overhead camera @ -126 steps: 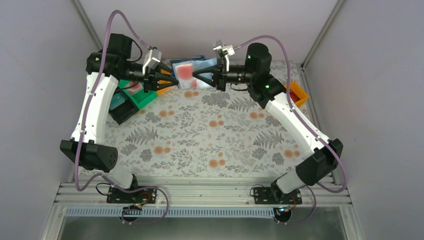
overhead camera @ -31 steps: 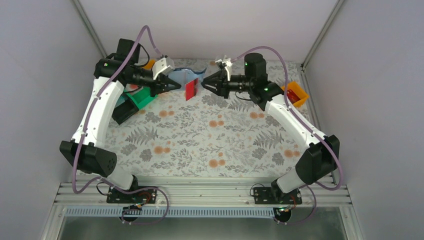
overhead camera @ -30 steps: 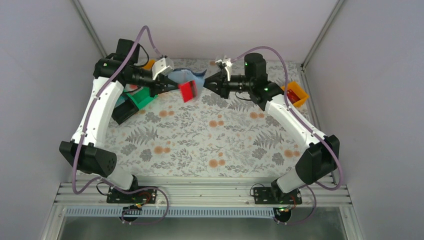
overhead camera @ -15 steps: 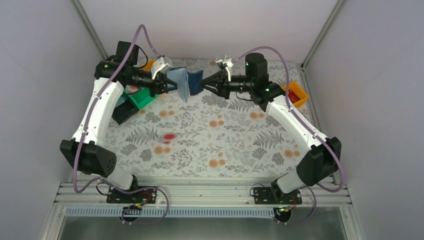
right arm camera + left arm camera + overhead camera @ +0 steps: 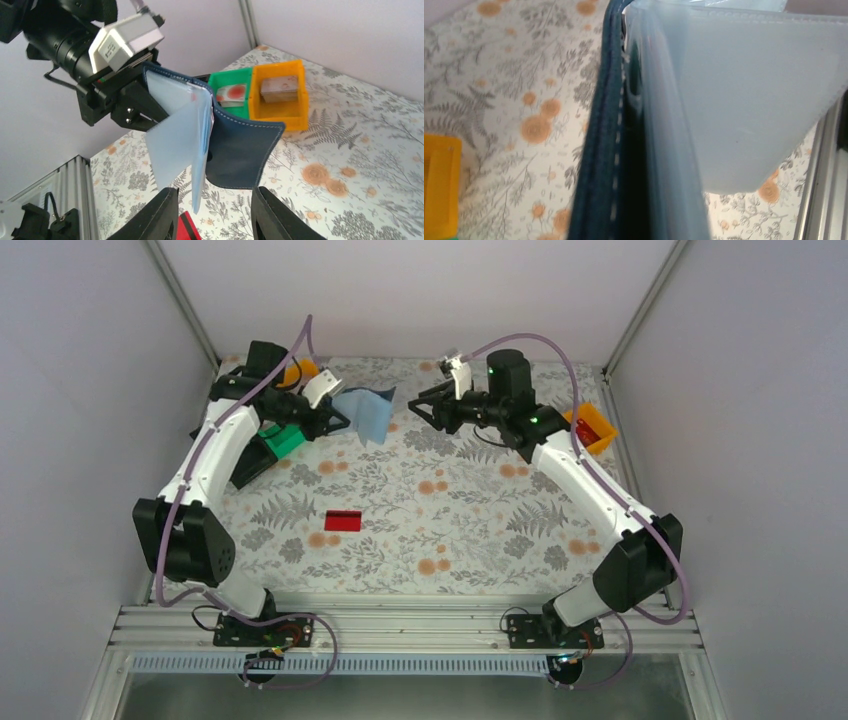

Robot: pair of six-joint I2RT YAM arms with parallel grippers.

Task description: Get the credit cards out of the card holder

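The red card (image 5: 343, 520) has dropped out and now lies flat on the counter (image 5: 480, 525), well clear of both jaws, so one card is out, while the left jaws stay clenched on the open holder (image 5: 368, 415) and the right jaws, released and empty, stand a little apart from it.

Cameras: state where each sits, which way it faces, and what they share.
Top external: above, behind the robot, looking down at the table; left gripper, right gripper visible.
Left wrist: pressed close to the card holder; own fingers not discernible.
Right wrist: faces the left gripper gripping the card holder; own open fingers at bottom.
Shared: card holder, all three.
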